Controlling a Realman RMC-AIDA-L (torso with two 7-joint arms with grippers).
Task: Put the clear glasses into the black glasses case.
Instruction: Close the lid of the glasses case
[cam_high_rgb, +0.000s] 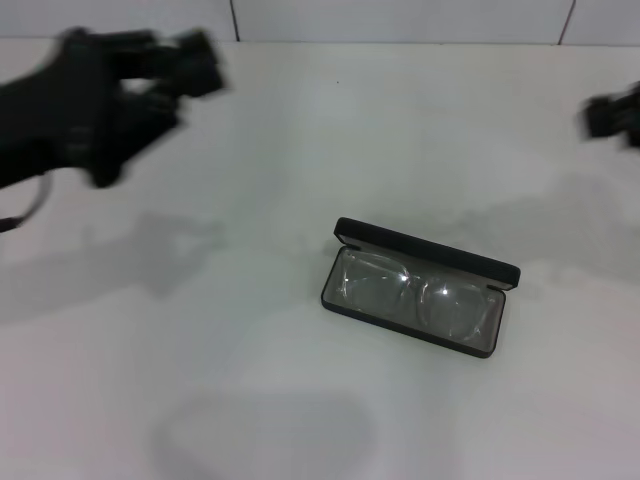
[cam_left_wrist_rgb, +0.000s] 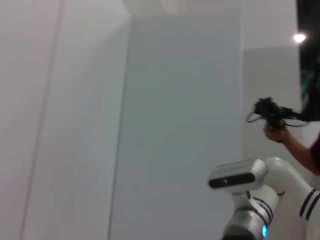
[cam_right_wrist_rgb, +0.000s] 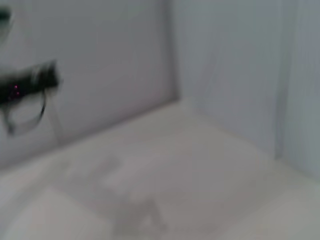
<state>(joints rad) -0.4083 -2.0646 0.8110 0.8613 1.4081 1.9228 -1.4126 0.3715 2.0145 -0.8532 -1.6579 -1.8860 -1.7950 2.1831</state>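
The black glasses case (cam_high_rgb: 500, 271) lies open on the white table, right of centre in the head view, with its lid raised at the far side. The clear glasses (cam_high_rgb: 415, 290) lie inside it on the grey lining. My left gripper (cam_high_rgb: 165, 75) hangs high at the far left, well away from the case. Only the tip of my right gripper (cam_high_rgb: 612, 115) shows at the far right edge, also far from the case. Neither wrist view shows the case or the glasses.
The white table (cam_high_rgb: 250, 350) stretches all around the case, with a white wall behind it. The left wrist view looks at wall panels, a robot arm (cam_left_wrist_rgb: 240, 175) and a person's hand holding a black device (cam_left_wrist_rgb: 272, 117). In the right wrist view a black gripper (cam_right_wrist_rgb: 27, 85) shows against the wall.
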